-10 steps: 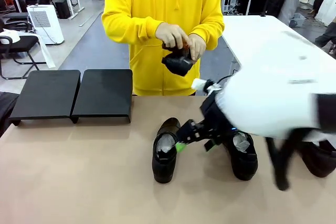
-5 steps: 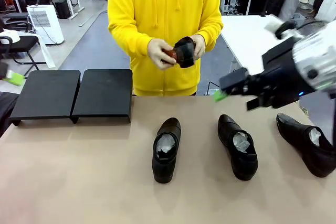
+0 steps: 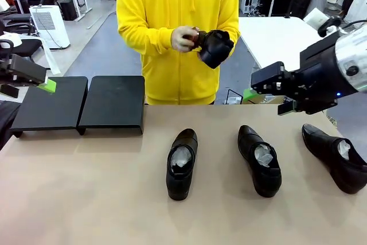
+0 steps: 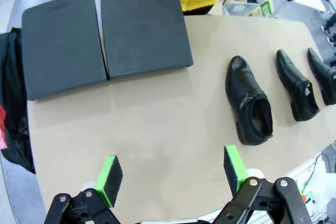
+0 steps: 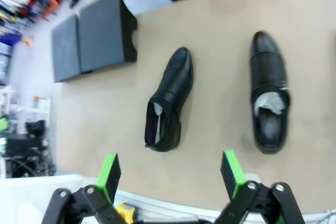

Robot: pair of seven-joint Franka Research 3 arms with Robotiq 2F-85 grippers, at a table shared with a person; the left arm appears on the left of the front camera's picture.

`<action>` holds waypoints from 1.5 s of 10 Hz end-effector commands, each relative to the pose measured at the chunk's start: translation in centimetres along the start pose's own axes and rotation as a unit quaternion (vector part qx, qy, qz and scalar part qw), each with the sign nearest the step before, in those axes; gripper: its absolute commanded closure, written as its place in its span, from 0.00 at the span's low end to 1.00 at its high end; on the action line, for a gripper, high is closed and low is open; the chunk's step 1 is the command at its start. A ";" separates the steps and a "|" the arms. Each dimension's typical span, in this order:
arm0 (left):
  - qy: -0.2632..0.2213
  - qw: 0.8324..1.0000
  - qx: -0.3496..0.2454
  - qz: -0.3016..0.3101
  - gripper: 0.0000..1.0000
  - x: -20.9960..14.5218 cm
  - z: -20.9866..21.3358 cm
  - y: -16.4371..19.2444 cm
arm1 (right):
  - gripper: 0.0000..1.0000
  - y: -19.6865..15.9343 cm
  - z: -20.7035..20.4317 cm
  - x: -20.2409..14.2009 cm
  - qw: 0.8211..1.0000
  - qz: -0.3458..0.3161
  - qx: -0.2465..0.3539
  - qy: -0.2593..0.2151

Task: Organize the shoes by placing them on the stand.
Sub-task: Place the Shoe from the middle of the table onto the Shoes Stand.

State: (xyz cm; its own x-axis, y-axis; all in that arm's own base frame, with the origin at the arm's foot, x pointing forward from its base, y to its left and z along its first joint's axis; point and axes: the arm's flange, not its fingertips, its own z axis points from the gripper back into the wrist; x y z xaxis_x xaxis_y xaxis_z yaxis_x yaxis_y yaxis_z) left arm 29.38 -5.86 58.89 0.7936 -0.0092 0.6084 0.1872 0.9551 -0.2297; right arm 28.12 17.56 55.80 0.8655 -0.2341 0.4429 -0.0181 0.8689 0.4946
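Three black shoes lie on the tan table: one in the middle, one to its right, one at the far right. The person in the yellow hoodie holds a fourth shoe in both hands at chest height. The stand, two black panels side by side, sits at the back left with nothing on it. My left gripper hovers open above the stand's left end. My right gripper hangs open, high above the right-hand shoes. Both wrist views look down past open fingers at the shoes and the stand.
A dark bag or cloth lies off the table's left end beside the stand. Another white table stands behind on the right. Bare tabletop stretches in front of the stand.
My right arm has risen from low over the shoes and pulled back to the right. My left gripper has come in at the left edge. The person has raised and turned the held shoe.
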 end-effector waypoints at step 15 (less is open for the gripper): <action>0.198 0.965 0.016 -0.170 0.00 -8.1 -25.2 -27.5 | 0.00 -8.3 7.9 9.1 0.979 -0.116 -0.147 -0.078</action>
State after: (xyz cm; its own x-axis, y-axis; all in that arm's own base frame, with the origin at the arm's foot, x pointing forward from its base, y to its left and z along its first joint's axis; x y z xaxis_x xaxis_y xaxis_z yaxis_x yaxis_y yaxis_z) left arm 31.98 -37.93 41.57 0.8441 -0.4332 0.3161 0.4740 0.8784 -0.0618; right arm 32.15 4.99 61.57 0.7422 -0.4940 0.4528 0.3442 0.8608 0.3749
